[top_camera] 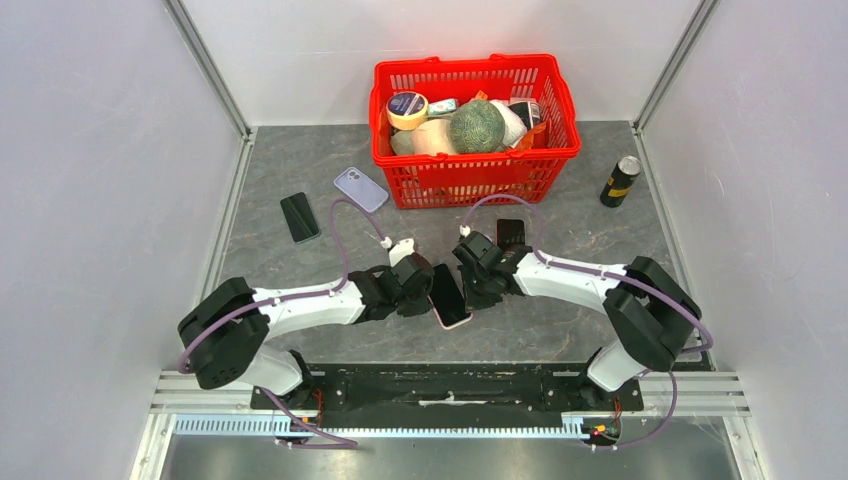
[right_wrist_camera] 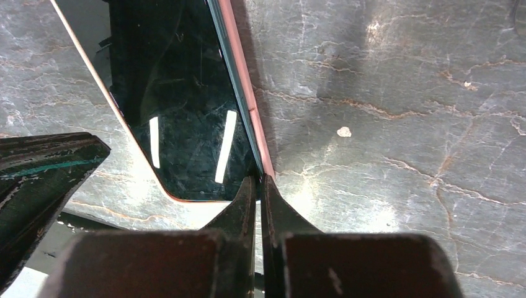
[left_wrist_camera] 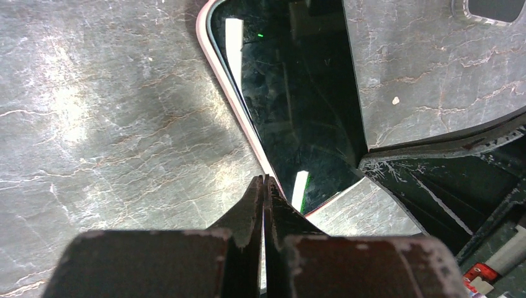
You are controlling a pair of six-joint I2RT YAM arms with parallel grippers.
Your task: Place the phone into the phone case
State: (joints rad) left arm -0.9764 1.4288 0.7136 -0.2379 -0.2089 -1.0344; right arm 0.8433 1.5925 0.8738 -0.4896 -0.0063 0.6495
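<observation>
The phone (top_camera: pixel 449 296), black-screened with the pink phone case around it, lies slanted between both arms at the table's middle front. My left gripper (top_camera: pixel 424 292) is shut on its left long edge; the left wrist view shows the jaws (left_wrist_camera: pixel 265 180) pinched on the pink rim of the case (left_wrist_camera: pixel 291 93). My right gripper (top_camera: pixel 472 285) is shut on the opposite edge, its tips (right_wrist_camera: pixel 259 179) clamped near a corner of the phone (right_wrist_camera: pixel 180 93). A lilac phone lies flat at the back left, apart from both grippers.
A red basket (top_camera: pixel 460 62) full of groceries stands at the back centre. A dark can (top_camera: pixel 620 181) stands to its right. A dark green phone-shaped slab (top_camera: pixel 299 217) lies left of the lilac phone. A black slab (top_camera: pixel 510 232) lies just behind my right wrist.
</observation>
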